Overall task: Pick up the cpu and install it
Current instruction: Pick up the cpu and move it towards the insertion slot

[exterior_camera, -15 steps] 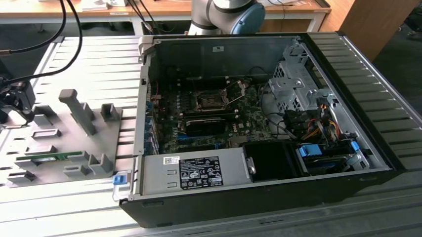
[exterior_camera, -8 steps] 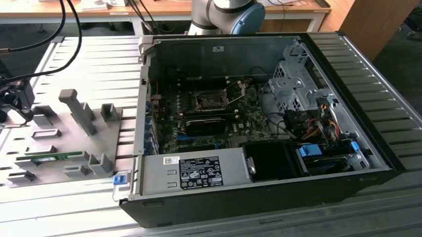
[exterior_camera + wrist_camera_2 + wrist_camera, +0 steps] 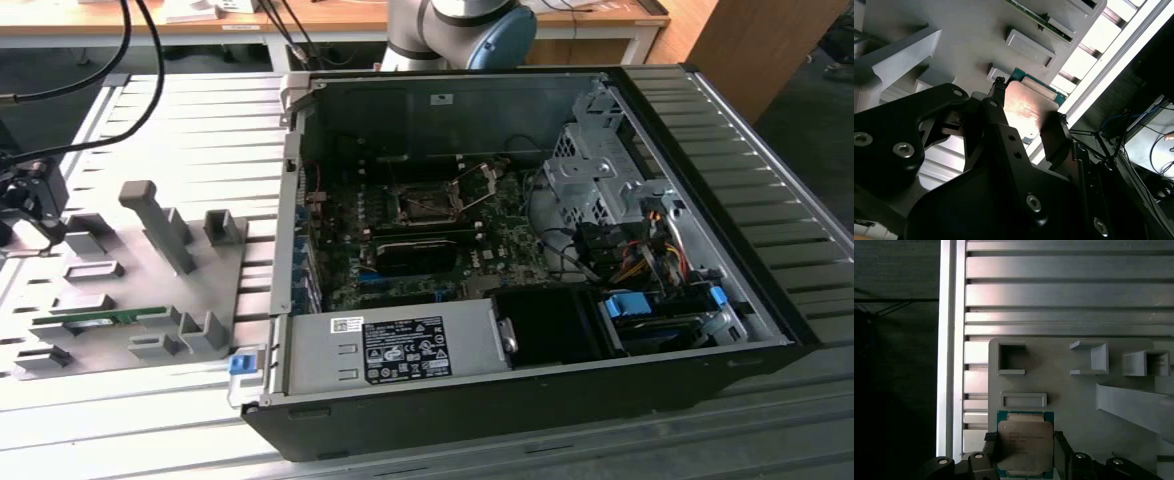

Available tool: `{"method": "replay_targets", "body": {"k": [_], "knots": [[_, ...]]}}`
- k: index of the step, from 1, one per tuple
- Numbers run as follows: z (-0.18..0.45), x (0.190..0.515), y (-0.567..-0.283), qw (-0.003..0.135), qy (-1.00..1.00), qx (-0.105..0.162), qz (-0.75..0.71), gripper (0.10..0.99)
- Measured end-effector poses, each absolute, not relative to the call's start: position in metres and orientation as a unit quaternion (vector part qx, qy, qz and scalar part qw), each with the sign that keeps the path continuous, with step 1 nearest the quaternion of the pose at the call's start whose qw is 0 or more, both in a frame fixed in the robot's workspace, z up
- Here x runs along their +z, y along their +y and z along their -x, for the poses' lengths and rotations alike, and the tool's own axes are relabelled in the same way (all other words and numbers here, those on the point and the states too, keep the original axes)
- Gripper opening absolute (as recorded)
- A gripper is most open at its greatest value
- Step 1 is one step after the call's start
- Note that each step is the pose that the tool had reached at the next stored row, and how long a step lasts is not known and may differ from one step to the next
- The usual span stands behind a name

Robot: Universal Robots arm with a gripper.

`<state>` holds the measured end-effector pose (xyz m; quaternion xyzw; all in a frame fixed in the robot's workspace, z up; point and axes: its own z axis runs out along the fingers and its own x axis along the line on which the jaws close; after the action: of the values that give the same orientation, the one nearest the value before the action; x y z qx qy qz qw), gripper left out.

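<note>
Work cell seen from beside the slatted aluminium counter (image 3: 160,110). An open computer case (image 3: 534,400) lies on its side on the counter, with the motherboard facing up. The processor socket (image 3: 430,205) sits near the board's middle with its retaining frame raised. The power supply (image 3: 394,350) fills the case corner nearest the viewer.

A grey fixture plate (image 3: 214,275) rests on the counter beside the case, towards the exterior view's left. It carries upright grey blocks (image 3: 154,225) and a long green memory stick (image 3: 100,318) lying in a slot.

The arm's black pincer (image 3: 34,205) is low over the side of this plate that lies away from the case, by the counter's outer edge.

In both wrist views the cpu (image 3: 1025,447) (image 3: 1029,105) shows silver top up, with a thin green rim. It hangs close to the edge of the fixture plate (image 3: 1074,400) that runs along the counter's bright edge rail (image 3: 951,340). A shallow rectangular frame (image 3: 1023,399) stands just beside it on the plate.

The pincer (image 3: 1025,440) (image 3: 1026,112) is drawn in narrow to the chip's width. One of its fingers (image 3: 991,445) is against each of two opposite edges, so that it holds the cpu. The chip has left the plate's surface.
</note>
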<state>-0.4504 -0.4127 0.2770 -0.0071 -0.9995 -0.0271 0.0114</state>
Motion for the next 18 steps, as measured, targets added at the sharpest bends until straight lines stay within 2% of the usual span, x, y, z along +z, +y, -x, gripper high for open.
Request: {"method": "replay_targets", "body": {"k": [18], "knots": [[0.4504,0.2834,-0.4126,0.011,-1.000,-0.027,0.007,0.537]]}}
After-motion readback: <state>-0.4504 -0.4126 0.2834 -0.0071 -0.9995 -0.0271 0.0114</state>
